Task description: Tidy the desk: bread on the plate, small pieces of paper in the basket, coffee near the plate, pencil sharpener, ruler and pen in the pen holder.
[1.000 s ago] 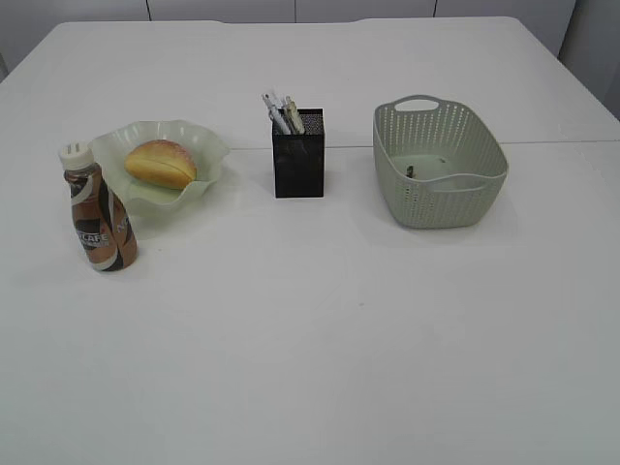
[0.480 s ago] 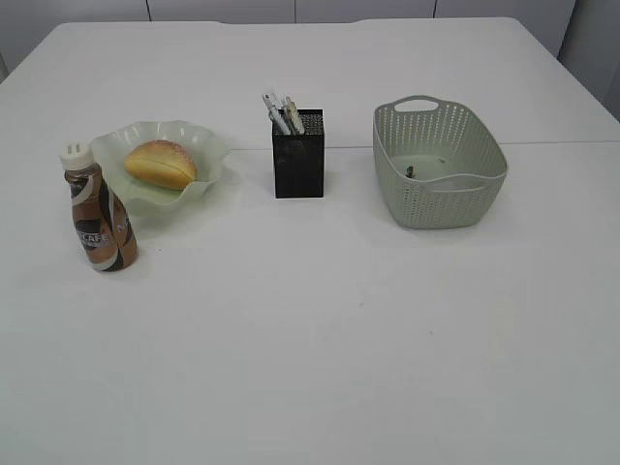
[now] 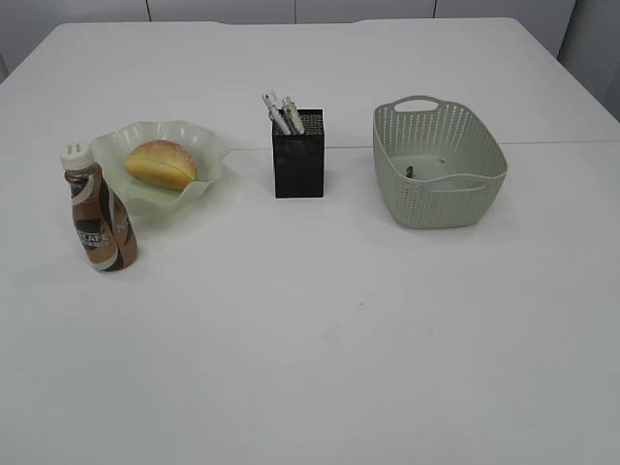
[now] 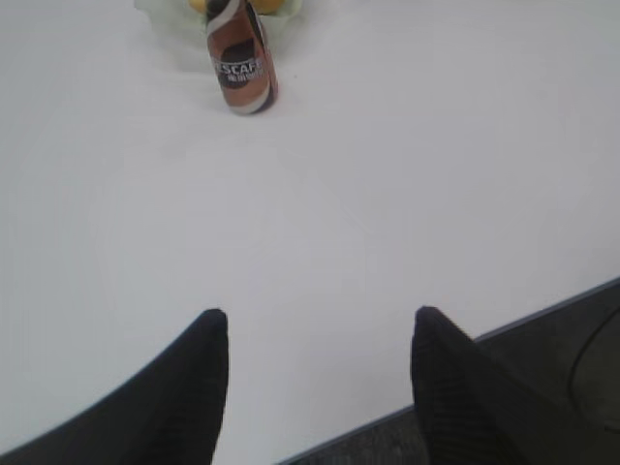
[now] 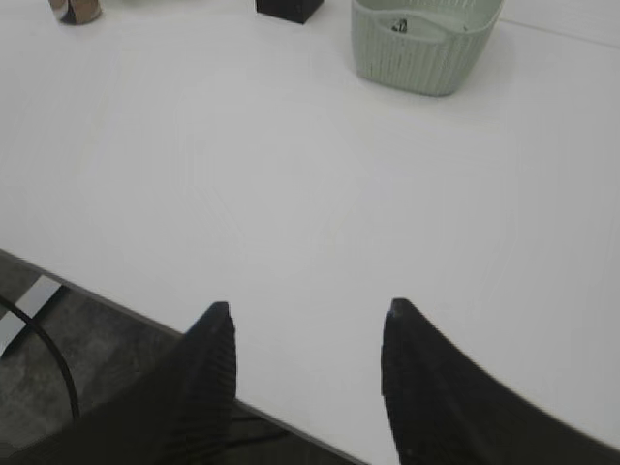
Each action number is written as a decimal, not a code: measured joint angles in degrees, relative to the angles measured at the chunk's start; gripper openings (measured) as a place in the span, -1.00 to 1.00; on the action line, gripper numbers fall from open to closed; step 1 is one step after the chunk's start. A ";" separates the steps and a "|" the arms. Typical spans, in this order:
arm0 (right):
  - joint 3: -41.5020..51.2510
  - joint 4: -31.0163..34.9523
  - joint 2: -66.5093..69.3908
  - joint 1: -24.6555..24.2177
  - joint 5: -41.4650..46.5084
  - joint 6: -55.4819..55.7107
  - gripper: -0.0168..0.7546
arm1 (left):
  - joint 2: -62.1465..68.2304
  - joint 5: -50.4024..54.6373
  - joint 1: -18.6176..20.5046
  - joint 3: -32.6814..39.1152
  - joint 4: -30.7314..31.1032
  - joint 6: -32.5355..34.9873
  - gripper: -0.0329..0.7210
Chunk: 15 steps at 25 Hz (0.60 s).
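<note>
Both claws wide and empty at the near desk [image 3: 320, 368] edge: left gripper [image 4: 318, 334] has the upright coffee [image 4: 242, 58] at 11 o'clock, touching the plate [image 3: 208, 150] with the bread [image 3: 161, 163]; right gripper [image 5: 308, 325] has the basket [image 5: 426, 48] at 1 o'clock, pen holder [image 3: 298, 153] at 12, open desk between.

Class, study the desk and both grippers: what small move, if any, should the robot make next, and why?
Probably none beyond keeping both arms back. The bread lies on the plate, the coffee stands beside it, pens stick up from the pen holder, and the basket holds small bits. The left gripper and right gripper are open and empty near the desk edge.
</note>
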 joint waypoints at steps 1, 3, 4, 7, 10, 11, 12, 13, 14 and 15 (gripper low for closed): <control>0.87 0.00 0.00 0.00 -0.11 -0.14 0.06 | 0.00 -0.14 0.00 0.96 0.00 0.27 0.24; 2.07 0.21 0.00 0.00 -1.23 -0.26 0.06 | 0.00 -0.87 0.00 2.02 0.00 0.62 0.24; 2.44 0.34 0.00 0.00 -2.36 -0.26 0.06 | 0.00 -1.40 0.00 2.12 0.00 0.71 0.24; 3.44 0.34 0.00 0.00 -2.89 -0.26 0.06 | 0.00 -3.91 0.00 3.06 0.00 0.98 0.24; 3.72 0.34 0.00 0.00 -2.98 0.08 0.06 | 0.00 -5.13 0.00 3.73 0.12 1.11 0.24; 3.72 0.34 0.00 0.00 -2.98 0.19 0.06 | 0.00 -5.26 0.00 3.73 0.19 1.11 0.24; 3.72 0.34 0.00 0.00 -2.98 0.28 0.06 | 0.00 -5.55 0.00 3.73 0.19 1.11 0.24; 3.72 0.34 0.00 0.00 -2.98 0.28 0.06 | 0.00 -5.68 0.00 3.73 0.19 1.11 0.24; 3.72 0.34 0.00 0.00 -2.98 0.31 0.06 | 0.00 -5.75 0.00 3.73 0.19 1.11 0.24; 3.72 0.34 0.00 0.00 -3.01 0.41 0.06 | 0.00 -5.75 0.00 3.73 0.19 1.11 0.24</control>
